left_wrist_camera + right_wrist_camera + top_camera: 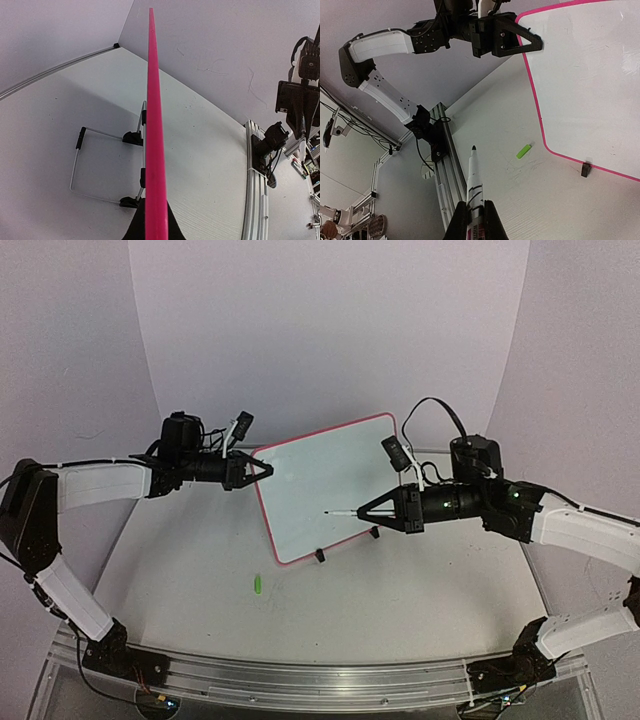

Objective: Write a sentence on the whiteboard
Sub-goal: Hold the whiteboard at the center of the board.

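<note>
The whiteboard [330,485], white with a thin pink frame, stands tilted on the table, and its face [585,85] looks blank; the sentence is not in view. My left gripper [265,469] is shut on the board's upper left edge. In the left wrist view that pink edge [154,125] runs straight up from between the jaws of the left gripper [156,207]. My right gripper [365,510] is shut on a white marker [340,511], uncapped, its dark tip pointing left in front of the board's lower part. The right wrist view shows the marker [475,180] in the right gripper [476,210], its tip apart from the board.
A green marker cap [257,585] lies on the table left of the board's lower corner [524,151]. Black clip feet [320,556] and a wire stand [80,160] prop the board. An aluminium rail [320,680] runs along the near edge. Curved walls close in the back.
</note>
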